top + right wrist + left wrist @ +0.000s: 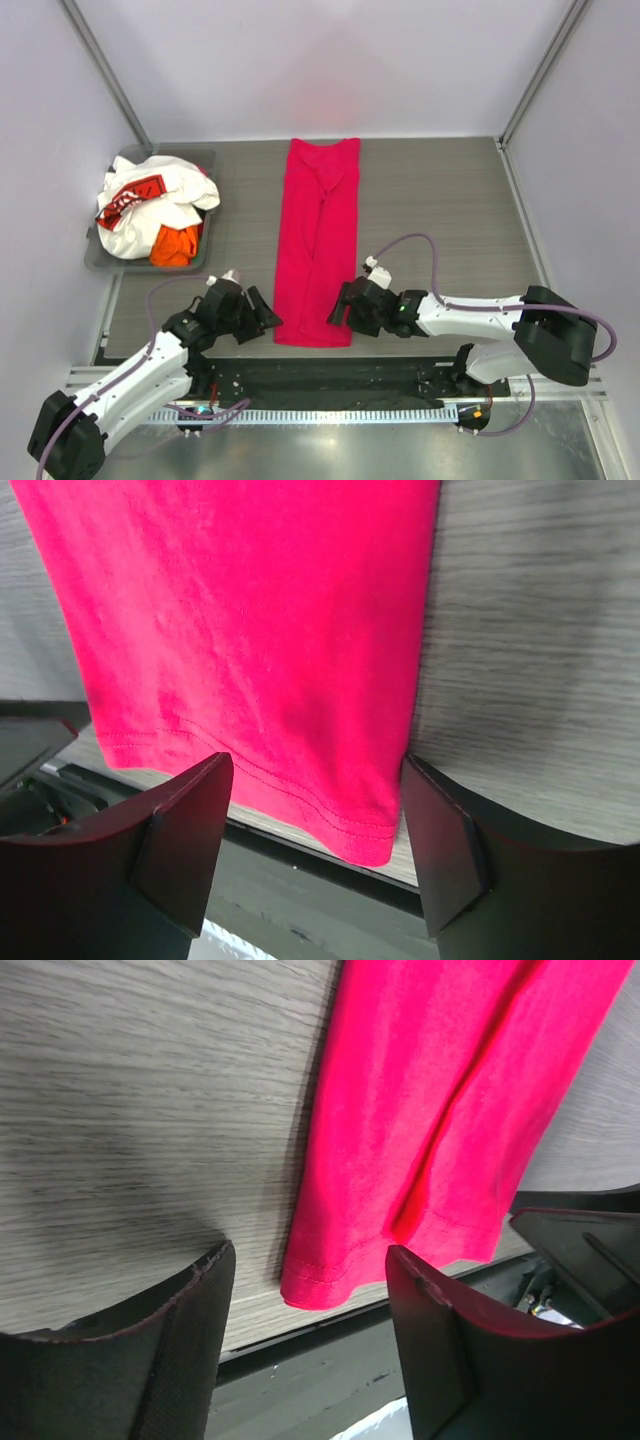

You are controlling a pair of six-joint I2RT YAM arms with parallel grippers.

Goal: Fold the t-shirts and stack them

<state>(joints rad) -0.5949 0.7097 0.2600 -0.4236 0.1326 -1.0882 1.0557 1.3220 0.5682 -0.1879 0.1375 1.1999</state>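
The magenta-red t-shirt (318, 240) lies folded into a long narrow strip down the middle of the table, hem at the near edge. My left gripper (268, 318) is open just left of the hem's near-left corner (315, 1285), which sits between its jaws. My right gripper (338, 313) is open at the near-right corner (365, 830), with the hem between its jaws. The white printed t-shirt (150, 200) and the orange t-shirt (176, 246) lie bunched in the grey bin (100, 258) at the far left.
The table's near edge with a dark rail (330, 375) runs just below the shirt's hem. Side walls stand left and right; the back wall closes the far end.
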